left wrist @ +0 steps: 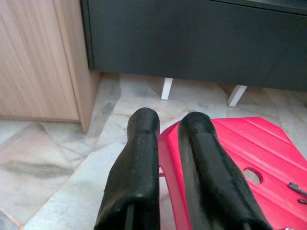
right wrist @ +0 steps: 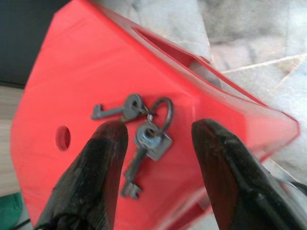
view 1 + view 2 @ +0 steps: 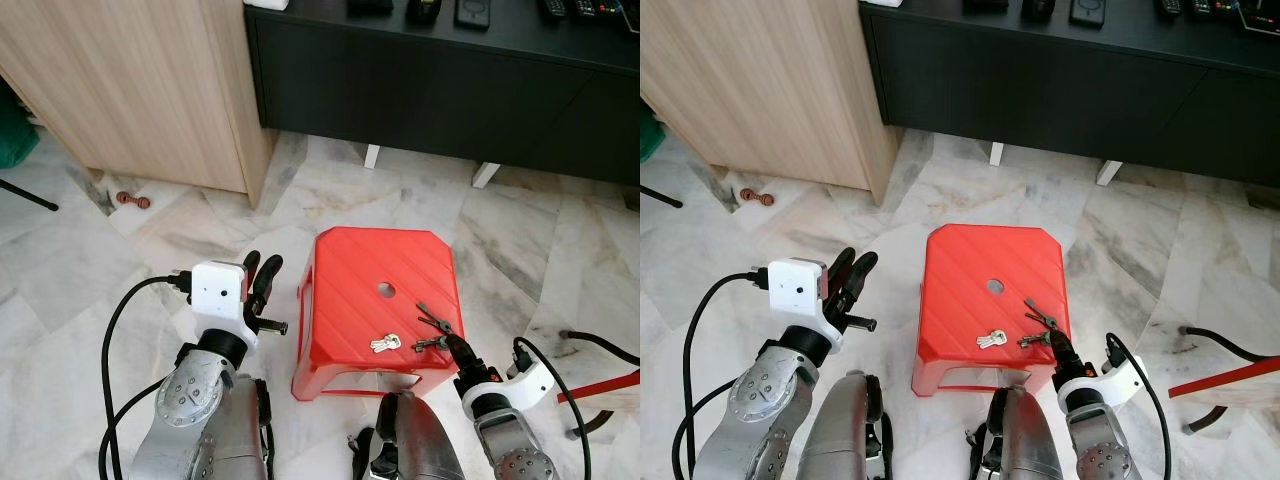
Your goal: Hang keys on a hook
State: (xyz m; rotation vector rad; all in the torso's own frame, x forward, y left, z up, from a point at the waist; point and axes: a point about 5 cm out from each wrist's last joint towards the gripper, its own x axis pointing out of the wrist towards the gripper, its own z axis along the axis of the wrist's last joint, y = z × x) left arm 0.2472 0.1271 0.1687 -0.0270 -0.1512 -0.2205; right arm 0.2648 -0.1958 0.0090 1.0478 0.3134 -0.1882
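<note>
Right gripper [image 2: 158, 158] spread wide, straddling the dark keys [image 2: 139, 139] near the stool's [image 3: 350, 270] right front edge — nothing gripped yet | left gripper [image 1: 168, 158] idle beside the stool's left edge, fingers slightly apart, empty | silver keys [image 3: 385, 343] near the front edge | progress: early — pickup, carry and hanging remain | hook location unknown.

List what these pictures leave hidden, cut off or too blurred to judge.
- Items on the black cabinet: cut off by the eye views' top edge.
- Dark key bunch on the red stool: blurred in the right wrist view; key count unclear between the open right gripper.
- Silver keys: too small to count.
</note>
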